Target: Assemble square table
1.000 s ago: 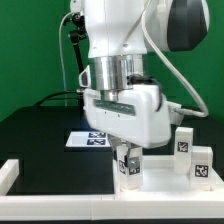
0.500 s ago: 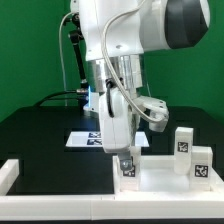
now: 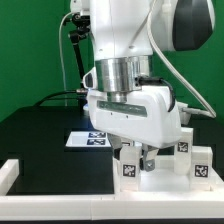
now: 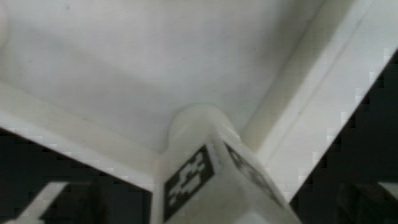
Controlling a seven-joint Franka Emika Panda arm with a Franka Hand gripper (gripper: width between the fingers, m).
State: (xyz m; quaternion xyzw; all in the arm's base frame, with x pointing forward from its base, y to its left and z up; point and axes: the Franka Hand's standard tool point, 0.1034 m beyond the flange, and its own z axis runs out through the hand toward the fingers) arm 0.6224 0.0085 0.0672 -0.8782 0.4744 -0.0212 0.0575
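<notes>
I hold the gripper (image 3: 137,158) open around a leg (image 3: 129,167), upright over the square top (image 3: 160,182) near its corner, tag outward, positioned for screwing into the hole.

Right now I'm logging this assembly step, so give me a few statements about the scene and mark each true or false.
1. The two-finger gripper is over the large white plastic square tabletop. True.
2. A short white blocky tagged leg stands upright at the gripper. True.
3. The flat white marker board is stacked on the tabletop. False: it lies on the black table, behind the tabletop.
4. No other legs are in view. False: two more legs stand at the exterior view's right.
</notes>
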